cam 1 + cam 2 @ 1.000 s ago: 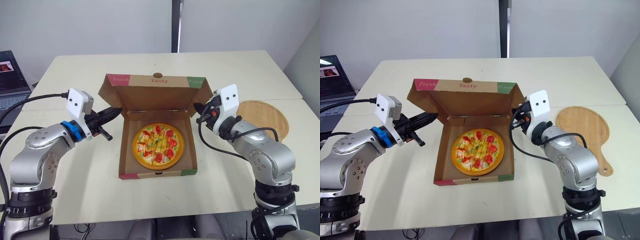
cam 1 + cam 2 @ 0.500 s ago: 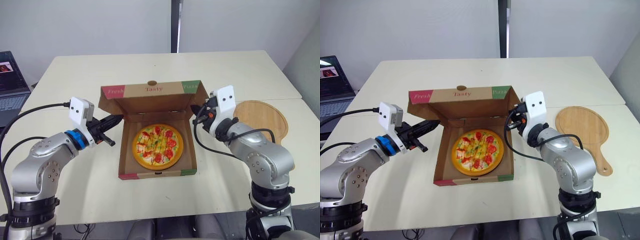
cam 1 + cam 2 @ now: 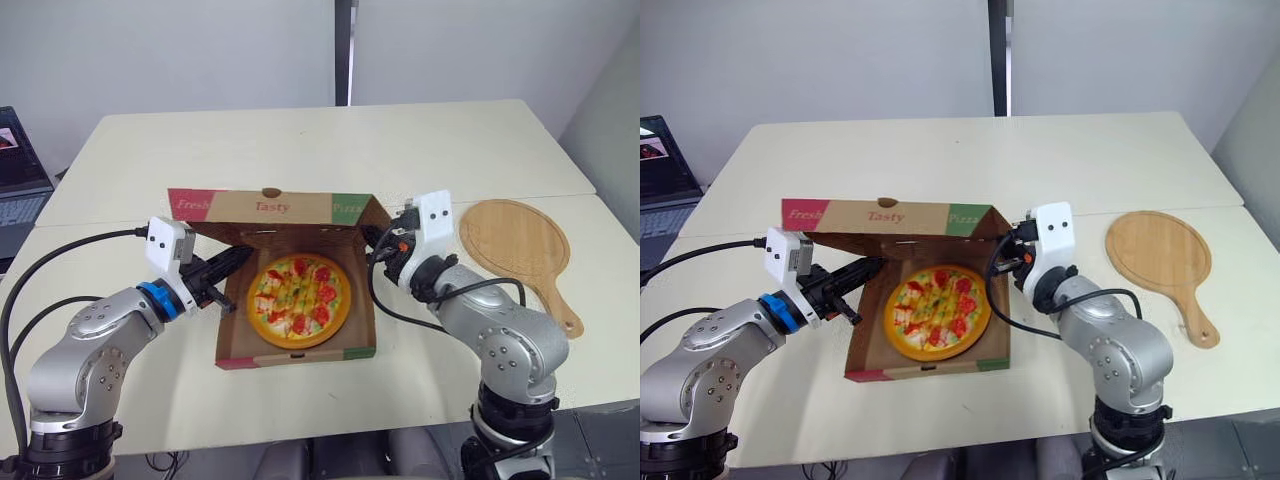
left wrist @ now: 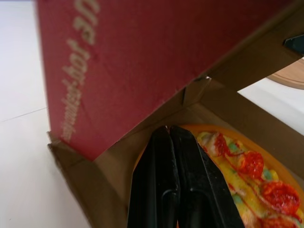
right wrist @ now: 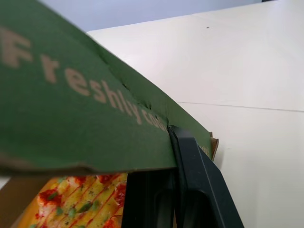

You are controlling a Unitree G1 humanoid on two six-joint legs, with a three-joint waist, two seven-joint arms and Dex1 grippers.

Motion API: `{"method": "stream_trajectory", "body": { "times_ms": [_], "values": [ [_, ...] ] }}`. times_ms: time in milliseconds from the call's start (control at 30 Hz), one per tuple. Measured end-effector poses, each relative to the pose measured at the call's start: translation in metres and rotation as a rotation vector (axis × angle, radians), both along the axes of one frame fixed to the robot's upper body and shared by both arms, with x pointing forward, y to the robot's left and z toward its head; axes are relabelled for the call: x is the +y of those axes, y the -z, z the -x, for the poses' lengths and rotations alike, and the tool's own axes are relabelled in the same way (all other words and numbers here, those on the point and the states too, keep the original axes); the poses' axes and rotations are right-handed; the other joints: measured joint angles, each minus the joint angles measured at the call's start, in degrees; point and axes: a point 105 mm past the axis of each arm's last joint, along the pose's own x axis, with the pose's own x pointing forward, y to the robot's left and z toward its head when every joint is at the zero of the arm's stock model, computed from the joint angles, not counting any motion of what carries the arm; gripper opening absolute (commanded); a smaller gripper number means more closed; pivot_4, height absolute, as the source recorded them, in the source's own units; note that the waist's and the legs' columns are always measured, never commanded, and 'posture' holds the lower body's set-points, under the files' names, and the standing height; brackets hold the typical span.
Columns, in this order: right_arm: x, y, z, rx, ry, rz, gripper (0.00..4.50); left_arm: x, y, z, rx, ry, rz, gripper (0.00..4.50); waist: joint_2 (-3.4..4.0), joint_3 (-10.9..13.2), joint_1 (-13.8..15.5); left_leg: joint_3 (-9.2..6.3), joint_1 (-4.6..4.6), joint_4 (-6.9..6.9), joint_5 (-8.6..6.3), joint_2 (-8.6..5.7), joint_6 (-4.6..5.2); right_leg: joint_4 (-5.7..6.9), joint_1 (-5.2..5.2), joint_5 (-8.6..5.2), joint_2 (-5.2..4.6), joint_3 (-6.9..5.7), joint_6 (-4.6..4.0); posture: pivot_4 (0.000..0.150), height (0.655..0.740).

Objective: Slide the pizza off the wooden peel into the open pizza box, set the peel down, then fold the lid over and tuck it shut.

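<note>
Currently: pizza box lid [image 3: 268, 206], thin cardboard, likely light, springy at the hinge and easily creased. It stands half-folded over the pizza [image 3: 299, 300] in the box. Left gripper [image 3: 243, 257], fingers pressed together, reaches under its left side. Right gripper [image 3: 371, 240], fingers likewise together, is at its right corner. You'd best press near the front edge. Peel [image 3: 512, 240]: set down, well apart.

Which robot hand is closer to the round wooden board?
The right gripper, at the box's green corner. The peel lies on that side; the left gripper is across the box.
</note>
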Motion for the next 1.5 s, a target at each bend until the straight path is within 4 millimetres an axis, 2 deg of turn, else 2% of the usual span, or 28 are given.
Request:
{"method": "stream_trajectory", "body": {
  "times_ms": [367,533,700,800,933,1067,1433,1500],
  "values": [
    [-0.003,-0.007,-0.005,-0.052,-0.028,0.111,0.02,0.005,0.005,0.006,0.010,0.010,-0.013,0.00,0.00,0.00,-0.13,0.00,-0.02,0.00,0.00,-0.01,0.00,-0.02,0.00,0.00,0.00,-0.01,0.00,0.150,0.7400],
    [-0.003,-0.007,-0.006,-0.051,-0.039,0.114,0.02,0.027,-0.008,0.014,-0.009,-0.009,-0.047,0.00,0.00,0.01,-0.28,-0.01,-0.02,-0.02,-0.01,0.00,0.01,-0.03,-0.01,-0.01,0.00,-0.02,-0.01,0.150,0.7400],
    [-0.002,-0.007,-0.006,-0.050,-0.041,0.112,0.02,0.041,-0.021,0.018,-0.047,-0.029,-0.050,0.00,0.01,0.01,-0.33,0.00,-0.02,-0.02,-0.01,0.00,0.01,-0.03,0.00,-0.01,0.00,-0.02,-0.01,0.150,0.7400],
    [-0.002,-0.007,-0.007,-0.051,-0.042,0.110,0.00,0.047,-0.020,0.022,-0.041,-0.045,-0.033,0.57,0.01,0.01,-0.41,0.00,-0.02,-0.04,-0.01,0.00,0.01,-0.03,-0.02,-0.01,0.00,-0.01,-0.01,0.150,0.7400],
    [-0.002,-0.008,-0.007,-0.053,-0.041,0.107,0.00,0.053,-0.007,0.032,0.013,-0.054,-0.027,1.87,0.01,0.01,-0.47,-0.02,-0.03,-0.05,-0.01,0.00,0.02,-0.04,-0.03,-0.01,0.00,-0.02,-0.01,0.150,0.7400],
    [-0.002,-0.007,-0.008,-0.052,-0.042,0.106,0.00,0.058,-0.008,0.031,-0.027,-0.098,-0.032,3.14,0.01,0.01,-0.38,0.00,-0.03,-0.04,-0.06,0.00,0.12,-0.05,-0.02,-0.01,0.00,-0.02,-0.01,0.150,0.7400],
    [-0.001,-0.006,-0.008,-0.051,-0.057,0.104,0.00,0.045,-0.015,0.010,-0.174,-0.176,-0.067,3.14,0.00,0.01,-0.18,-0.01,-0.02,-0.04,0.00,0.00,0.01,-0.04,-0.02,-0.01,0.00,-0.01,-0.01,0.150,0.7400],
    [0.000,-0.006,-0.007,-0.052,-0.060,0.104,0.00,0.043,-0.015,0.008,-0.200,-0.196,-0.066,2.51,0.00,0.01,-0.25,0.01,-0.02,-0.04,-0.01,0.00,0.01,-0.04,-0.02,-0.01,0.00,0.00,-0.01,0.150,0.7400]
  ]
}}
